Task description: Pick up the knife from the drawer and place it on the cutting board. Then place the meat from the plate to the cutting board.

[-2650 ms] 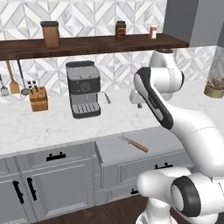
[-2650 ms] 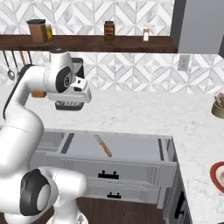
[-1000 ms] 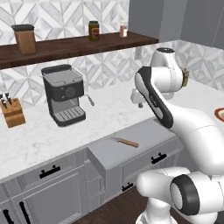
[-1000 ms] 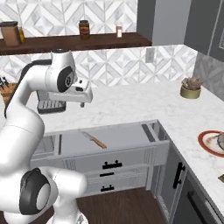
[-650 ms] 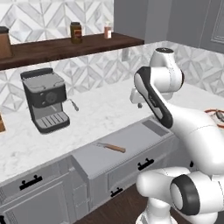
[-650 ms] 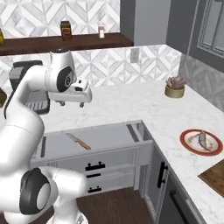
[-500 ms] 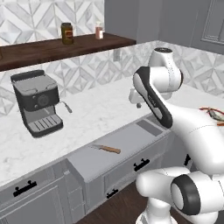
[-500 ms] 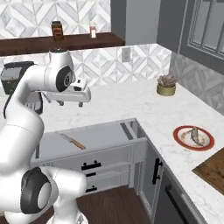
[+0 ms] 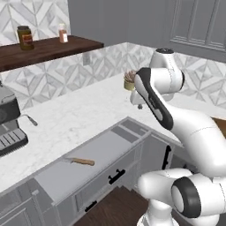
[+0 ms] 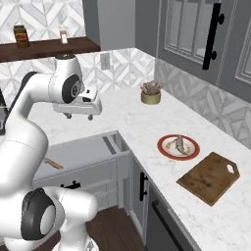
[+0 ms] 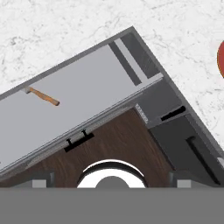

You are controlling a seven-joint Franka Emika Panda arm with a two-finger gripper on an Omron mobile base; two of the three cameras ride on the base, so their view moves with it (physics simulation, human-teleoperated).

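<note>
The knife (image 9: pixel 80 161) lies flat in the open drawer (image 9: pixel 101 148), orange-brown handle to the right, blade to the left. From the hand view the knife (image 11: pixel 43 96) sits far left on the grey drawer floor (image 11: pixel 92 83). My gripper (image 10: pixel 79 116) hangs open and empty over the floor in front of the drawer, well above the knife (image 10: pixel 53 163). On the corner counter to the right, the meat (image 10: pixel 180 143) rests on the red-rimmed plate (image 10: pixel 162 147). The dark wooden cutting board (image 10: pixel 208 177) lies just to the right of it, bare.
A small potted plant (image 10: pixel 151 93) stands at the back of the counter corner. A coffee machine (image 9: pixel 9 126) is at the far left, under a wooden shelf (image 9: pixel 48 47) with jars. Grey wall cabinets (image 10: pixel 211 39) hang above the plate and board.
The whole picture has slid left: the base has turned to the right, bringing plate and board further into view. The arm keeps its pose and the gripper stays open.
</note>
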